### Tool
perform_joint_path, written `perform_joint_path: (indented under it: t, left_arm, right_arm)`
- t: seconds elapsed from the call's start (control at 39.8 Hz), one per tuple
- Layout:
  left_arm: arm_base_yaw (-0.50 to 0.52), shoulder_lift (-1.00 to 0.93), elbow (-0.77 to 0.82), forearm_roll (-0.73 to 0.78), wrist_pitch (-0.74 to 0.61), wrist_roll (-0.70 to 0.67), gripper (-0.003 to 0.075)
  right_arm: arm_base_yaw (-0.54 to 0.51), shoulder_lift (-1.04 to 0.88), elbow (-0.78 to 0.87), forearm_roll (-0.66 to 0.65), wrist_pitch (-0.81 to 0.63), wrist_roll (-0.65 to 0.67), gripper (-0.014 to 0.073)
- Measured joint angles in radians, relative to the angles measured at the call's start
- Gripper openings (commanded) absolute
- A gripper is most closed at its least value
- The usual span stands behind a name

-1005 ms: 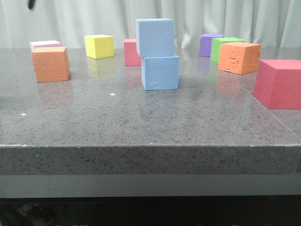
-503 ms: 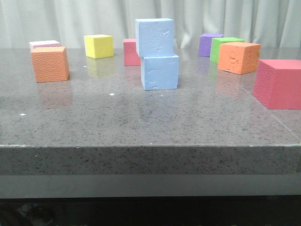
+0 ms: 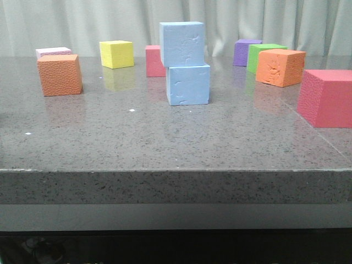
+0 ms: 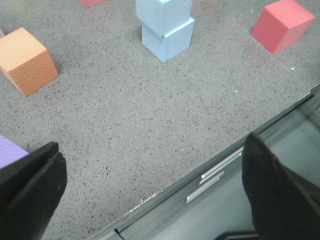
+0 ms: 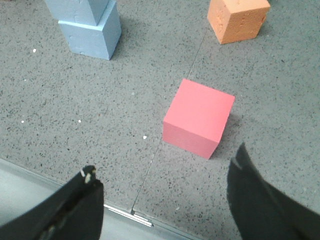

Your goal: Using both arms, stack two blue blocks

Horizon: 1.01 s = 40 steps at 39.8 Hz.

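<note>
Two pale blue blocks stand stacked mid-table: the upper blue block rests on the lower blue block, shifted a little to the left. The stack also shows in the left wrist view and in the right wrist view. Neither gripper shows in the front view. My left gripper is open and empty over the table's front edge. My right gripper is open and empty near the front edge, close to a red block.
Orange, pale lilac, yellow and red blocks stand left and behind the stack. Purple, green, orange and a large red block stand on the right. The table's front edge is near.
A dark arm part at the top left a second ago has left the front view. The blocks have not moved.
</note>
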<state>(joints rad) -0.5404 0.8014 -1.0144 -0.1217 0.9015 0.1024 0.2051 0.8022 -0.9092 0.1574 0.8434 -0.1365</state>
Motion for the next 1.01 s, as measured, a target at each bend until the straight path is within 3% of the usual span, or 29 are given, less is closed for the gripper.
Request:
perform_joint_path:
  t: [0.23, 0.3, 0.4, 0.6, 0.65, 1.01]
  left_arm:
    - [0.0, -0.059, 0.088, -0.002, -0.065, 0.011, 0.0683]
    - [0.0, -0.059, 0.09, -0.002, -0.067, 0.011, 0.0657]
    - [0.0, -0.059, 0.091, -0.002, -0.078, 0.011, 0.0512]
    - [0.0, -0.059, 0.091, -0.002, -0.089, 0.011, 0.0067]
    - [0.0, -0.059, 0.091, -0.002, -0.091, 0.011, -0.002]
    - [0.0, -0.059, 0.091, -0.002, -0.095, 0.011, -0.0018]
  right_arm:
    - [0.0, 0.0, 0.0, 0.0, 0.016, 0.0, 0.0523]
    - [0.0, 0.0, 0.0, 0.0, 0.016, 0.0, 0.0456]
    - [0.0, 0.0, 0.0, 0.0, 0.018, 0.0, 0.0283]
    - [0.0, 0.0, 0.0, 0.0, 0.018, 0.0, -0.0064]
    - [0.0, 0.0, 0.0, 0.0, 0.018, 0.0, -0.0064]
    - [0.0, 0.0, 0.0, 0.0, 0.02, 0.0, -0.0069]
